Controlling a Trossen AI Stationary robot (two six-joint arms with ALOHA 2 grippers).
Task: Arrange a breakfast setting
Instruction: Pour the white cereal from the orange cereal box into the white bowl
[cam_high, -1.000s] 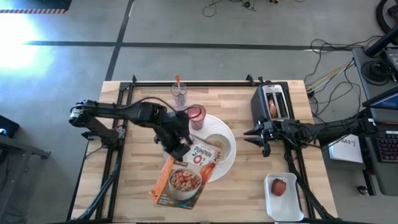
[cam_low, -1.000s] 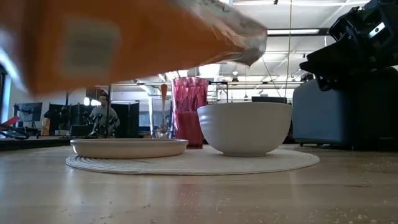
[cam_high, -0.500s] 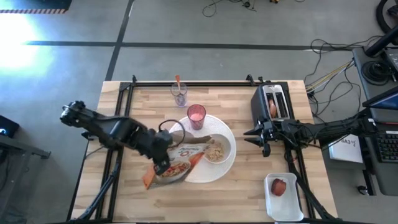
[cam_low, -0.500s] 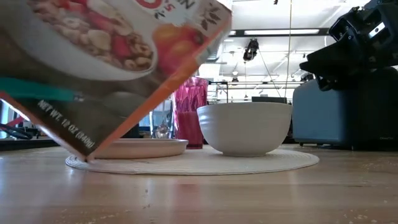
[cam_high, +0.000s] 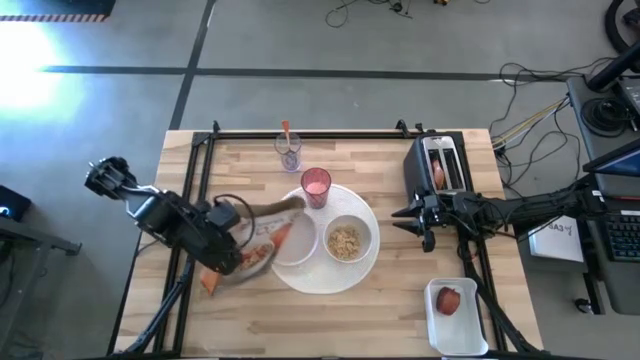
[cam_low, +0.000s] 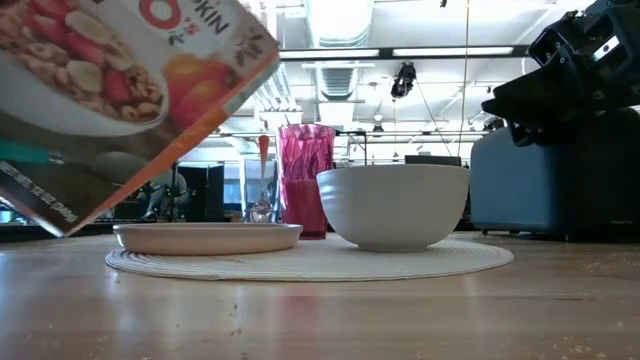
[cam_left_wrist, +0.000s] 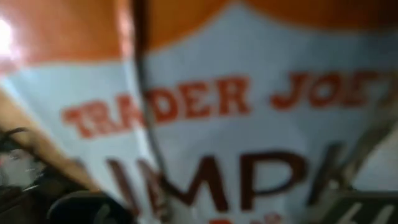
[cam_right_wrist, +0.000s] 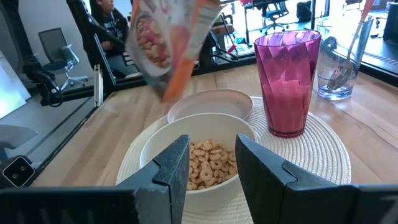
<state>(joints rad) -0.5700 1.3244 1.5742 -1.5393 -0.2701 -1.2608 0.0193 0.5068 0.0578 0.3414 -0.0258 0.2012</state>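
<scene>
My left gripper (cam_high: 228, 250) is at the table's left and is shut on the orange-and-white cereal box (cam_high: 262, 235), which also shows in the low view (cam_low: 120, 80). The round white mat holds a bowl of cereal (cam_high: 345, 241) and an empty shallow plate (cam_high: 296, 242). The pink tumbler (cam_high: 316, 186) stands at the mat's far rim. An orange-handled spoon (cam_high: 286, 132) stands in a clear glass. The bagel (cam_high: 438, 173) sticks out of the black toaster. The red apple (cam_high: 450, 299) lies in a white tray. My right gripper (cam_right_wrist: 211, 165) is open, right of the mat. My left gripper holds the cereal box from the table's left side. The wrist and the box hide the fingers, so the part held cannot be told. The box's printed front (cam_left_wrist: 249, 124) fills the left wrist view. The box is tilted and clear of the table (cam_low: 60, 225).
The black toaster (cam_high: 437, 165) stands at the far right, next to my right arm. The white tray (cam_high: 457, 318) sits at the near right corner. The clear glass (cam_high: 289, 152) stands at the far edge. People and chairs show in the room beyond the table (cam_right_wrist: 109, 25).
My left gripper has drawn back toward the table's left edge with the cereal box. The box lay tipped over the plate and the cereal bowl; it is now off the plate's left side, still tilted. The bowl of cereal is uncovered.
</scene>
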